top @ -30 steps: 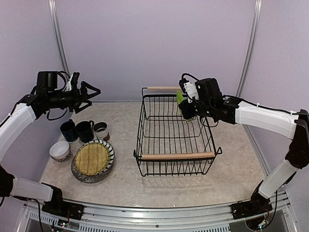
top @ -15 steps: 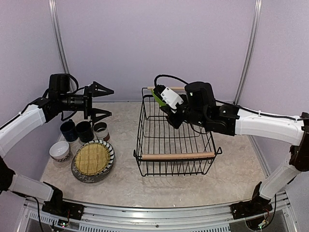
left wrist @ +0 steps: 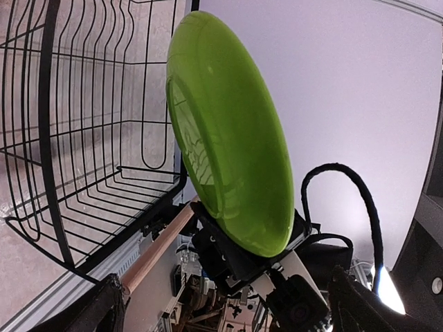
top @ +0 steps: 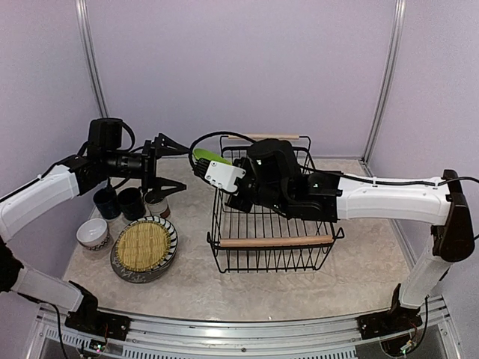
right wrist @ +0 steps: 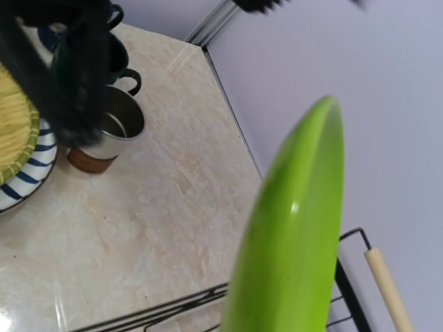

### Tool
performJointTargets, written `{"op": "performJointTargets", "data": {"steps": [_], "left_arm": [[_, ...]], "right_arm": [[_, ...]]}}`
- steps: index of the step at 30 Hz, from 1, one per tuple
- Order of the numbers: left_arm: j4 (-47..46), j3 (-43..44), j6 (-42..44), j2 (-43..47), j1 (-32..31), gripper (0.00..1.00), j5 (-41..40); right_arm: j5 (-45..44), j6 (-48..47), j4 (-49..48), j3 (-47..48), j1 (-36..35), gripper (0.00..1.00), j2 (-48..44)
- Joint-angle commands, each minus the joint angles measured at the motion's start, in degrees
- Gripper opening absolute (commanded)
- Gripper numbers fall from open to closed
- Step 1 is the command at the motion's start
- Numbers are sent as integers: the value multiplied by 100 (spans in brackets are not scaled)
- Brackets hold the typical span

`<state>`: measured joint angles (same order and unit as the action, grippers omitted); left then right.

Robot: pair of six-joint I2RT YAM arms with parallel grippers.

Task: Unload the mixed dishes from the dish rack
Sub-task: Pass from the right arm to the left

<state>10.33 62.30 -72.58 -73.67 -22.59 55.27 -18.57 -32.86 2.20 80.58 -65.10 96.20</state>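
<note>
The lime-green plate (top: 212, 157) is round, smooth and shiny, with a shallow dip in the middle. It is up in the air, standing on its edge and tilted. It hangs over the far left corner of the dish rack (top: 262, 258).

The right gripper (top: 217, 166) holds the plate. In the left wrist view its black fingers (left wrist: 232, 252) are pinched on the plate's bottom edge. The left gripper (top: 171, 163) is close to the plate but does not touch it. Its two fingers (left wrist: 374, 311) are spread wide apart, with nothing in them.

The rack is a big black wire basket. It has a pale wooden bar handle (top: 275, 241) on the near side and another on the far side.

The other dishes sit on the table (top: 187, 292), left of the rack. There is a navy mug (top: 105, 200), a dark green mug (top: 132, 202), a white-brown cup (top: 157, 202) and a white bowl (top: 93, 232). The striped plate (top: 171, 238) has a yellow ridged round thing (top: 142, 245) on it. The table top is pale and looks like marble.
</note>
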Motion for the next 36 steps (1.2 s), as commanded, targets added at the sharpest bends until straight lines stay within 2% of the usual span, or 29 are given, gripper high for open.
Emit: {"op": "performJointTargets", "data": {"steps": [1, 6, 10, 21, 23, 28, 30, 32, 34, 36], "left_arm": [[8, 196, 112, -42, -88, 95, -167], [148, 301, 214, -126, -173, 79, -354], [899, 562, 757, -128, -305, 65, -876], [1797, 615, 1342, 165, -466, 19, -1577], [1877, 571, 1390, 201, -466, 11, -1629], [2190, 536, 1584, 353, -437, 0, -1855], [2286, 477, 1647, 453, -368, 0, -1925], [2352, 355, 1673, 563, -232, 0, -1948], [2376, 181, 1678, 734, -29, 0, -1928], [2417, -34, 1685, 937, 237, 0, -1898]], "right_arm": [[-337, -425, -141, 329, -258, 0, 148], [-553, -626, -159, 482, -478, 0, 303], [-815, -803, -150, 603, -587, 0, 474], [-1136, -1089, -203, 910, -701, 0, 915], [-1125, -1091, -210, 909, -695, 4, 942], [-1194, -1084, -570, 769, -696, 37, 973], [-1305, -1035, -638, 724, -692, 59, 956], [-1365, -963, -770, 586, -681, 76, 881], [-1336, -833, -865, 443, -656, 88, 745], [-1257, -647, -963, 253, -609, 95, 573]]}}
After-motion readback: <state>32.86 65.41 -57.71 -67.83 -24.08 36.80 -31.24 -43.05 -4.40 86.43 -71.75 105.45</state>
